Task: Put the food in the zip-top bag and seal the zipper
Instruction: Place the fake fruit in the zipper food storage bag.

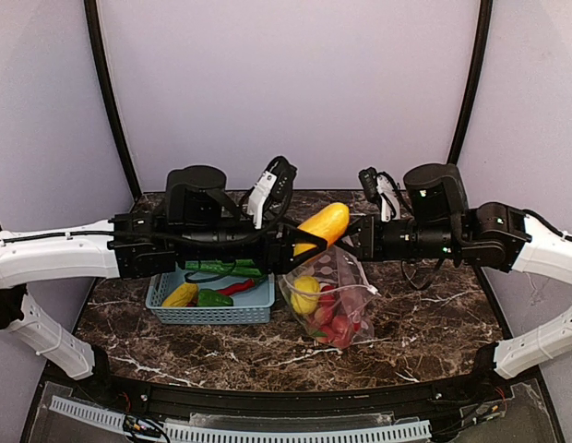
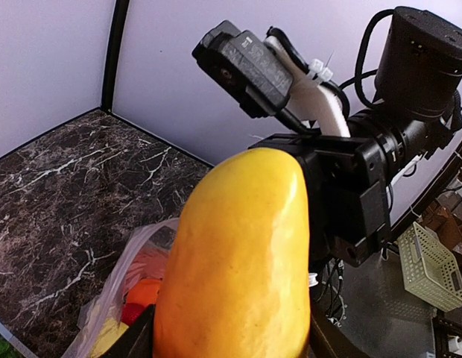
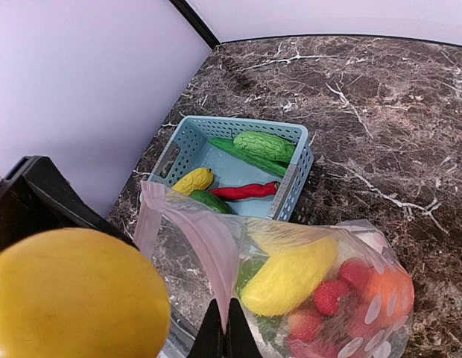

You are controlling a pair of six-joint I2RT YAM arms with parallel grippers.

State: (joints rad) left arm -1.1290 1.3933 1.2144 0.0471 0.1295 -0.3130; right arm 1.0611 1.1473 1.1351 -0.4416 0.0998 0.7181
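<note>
Top external view shows you a dark marbled counter [image 1: 424, 323] closed in by lilac walls [image 1: 295, 83], with black poles [image 1: 111, 101] at the back corners. The bag [image 1: 346, 277] lies near the middle of the counter. Just left of the bag sits a blue basket [image 1: 166, 293] holding a yellow piece [image 1: 180, 295], a red chili [image 1: 238, 287] and green cucumbers [image 1: 221, 268]. Inside the bag you can see a yellow pepper [image 1: 304, 293] and strawberries [image 1: 337, 328].

Your right hand [image 3: 226, 328] is pinched tight on the bag's mouth edge and lifts that lip clear of the counter. Your left hand [image 1: 303, 244] is clamped around the lower end of a yellow fruit [image 1: 323, 223], which hangs just above the bag's mouth. The fruit's long axis tilts up and away from the bag, with its free rounded end pointing toward the back wall. In the left wrist view the fruit fills the middle, hiding most of the bag, and the right arm's wrist sits close behind the fruit.
</note>
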